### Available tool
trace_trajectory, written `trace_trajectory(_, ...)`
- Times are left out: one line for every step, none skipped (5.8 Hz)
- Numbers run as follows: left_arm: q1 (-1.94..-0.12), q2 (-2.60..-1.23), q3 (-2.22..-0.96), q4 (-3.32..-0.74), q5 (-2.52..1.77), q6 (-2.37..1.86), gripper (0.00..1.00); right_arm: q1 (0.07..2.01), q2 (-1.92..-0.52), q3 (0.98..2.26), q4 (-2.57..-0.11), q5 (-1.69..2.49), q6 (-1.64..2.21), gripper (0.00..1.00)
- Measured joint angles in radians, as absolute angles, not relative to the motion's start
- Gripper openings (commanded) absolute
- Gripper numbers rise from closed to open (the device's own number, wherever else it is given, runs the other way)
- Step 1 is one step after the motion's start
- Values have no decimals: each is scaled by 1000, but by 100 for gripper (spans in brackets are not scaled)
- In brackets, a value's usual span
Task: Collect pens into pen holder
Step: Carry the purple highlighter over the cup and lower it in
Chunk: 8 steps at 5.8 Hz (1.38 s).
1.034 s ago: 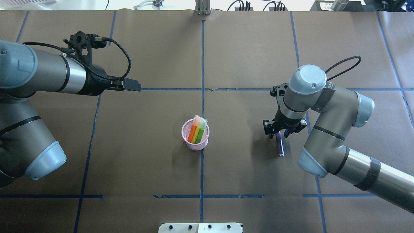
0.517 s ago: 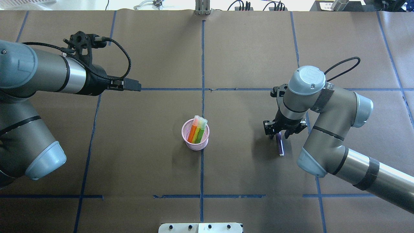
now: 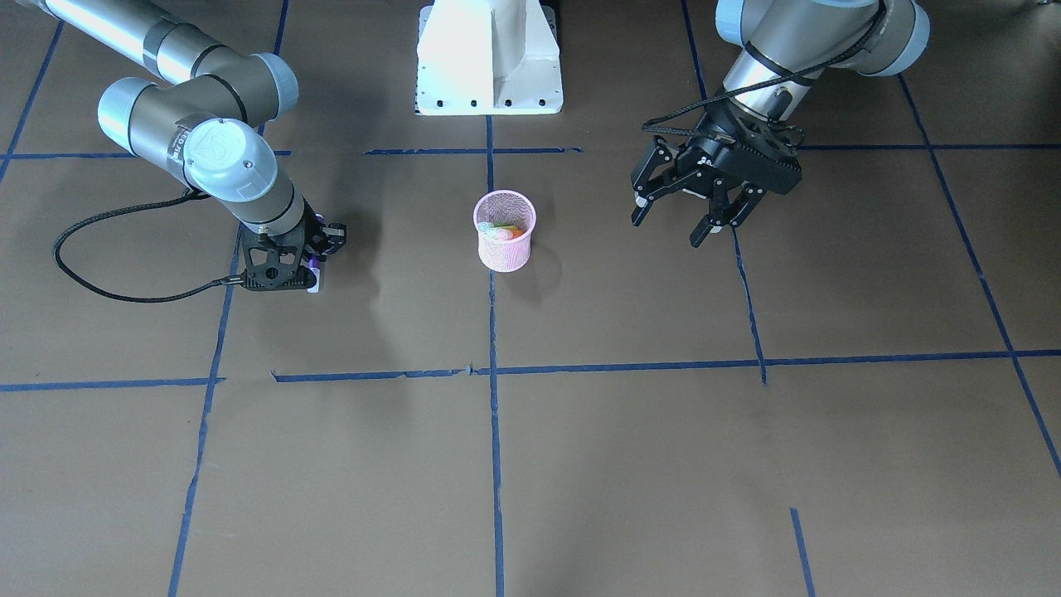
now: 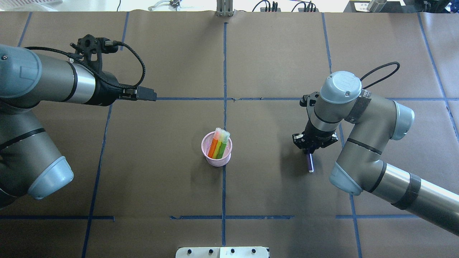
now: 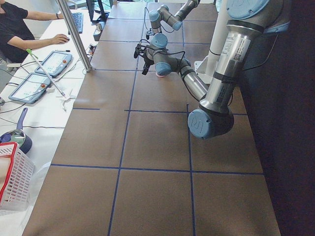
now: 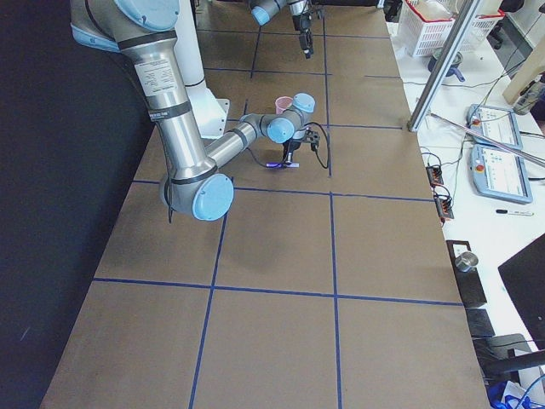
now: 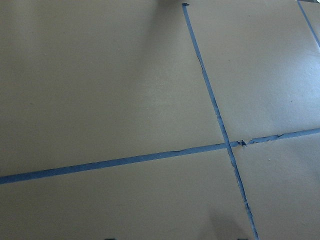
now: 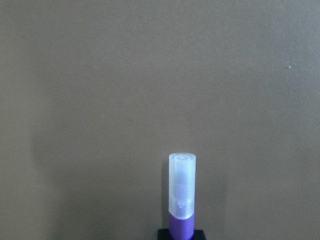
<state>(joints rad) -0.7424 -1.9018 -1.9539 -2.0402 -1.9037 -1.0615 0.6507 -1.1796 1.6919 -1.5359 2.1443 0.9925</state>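
Note:
The pink mesh pen holder (image 4: 216, 154) (image 3: 505, 240) stands upright at the table's middle with an orange pen (image 4: 213, 145), a bright green pen (image 4: 224, 145) and a third yellow-green one between them. The purple pen (image 4: 310, 164) (image 6: 277, 164) lies level at the table, right of the holder. My right gripper (image 4: 309, 150) (image 3: 319, 249) is shut on its middle. In the right wrist view the pen's whitish cap (image 8: 182, 190) sticks out ahead. My left gripper (image 3: 667, 230) hangs open and empty above the table, well away from the holder.
Blue tape lines grid the brown table. The white robot base (image 3: 489, 58) stands at the near edge. A metal post (image 4: 224, 9) and cables sit at the far edge. An operator (image 5: 19, 27) and a white basket (image 5: 12, 182) are beyond the table's far edge.
My right gripper's fingers have closed from wide open onto the purple pen. The pen has barely shifted. The left arm and the holder have not moved.

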Motion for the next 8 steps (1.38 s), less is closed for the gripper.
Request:
trace_trajectory(-742, -1902, -1954, -2040, -1904, -1062, 87, 656, -1179, 1735, -1541, 2143, 1007, 0)
trace_trajectory(-742, -1902, -1954, -2041, -1904, -1062, 87, 631, -1172, 1818, -1544, 2085, 1080, 0)
trace_trajectory(-742, -1902, -1954, -2041, -1904, -1062, 87, 586, -1138, 1889, -1544, 1975, 1164, 0)
trace_trajectory(-742, -1901, -1954, -2042, -1903, -1062, 88, 547, -1076, 1930, -1542, 1858, 1210, 0)
trace_trajectory(-742, -1900, -1954, -2042, -1903, -1062, 88, 490, -1015, 1953, -1525, 1698, 1258, 0)
trace_trajectory(-742, -1898, -1954, -2042, -1903, -1062, 89, 415, -975, 1960, -1480, 1505, 1311, 0)
trace_trajectory(-742, -1897, -1953, -2042, -1903, -1061, 89, 341, -962, 1952, -1421, 1307, 1366, 0)
trace_trajectory(-742, -1897, -1953, -2042, -1903, -1061, 89, 266, -961, 1925, -1366, 1104, 1408, 0)
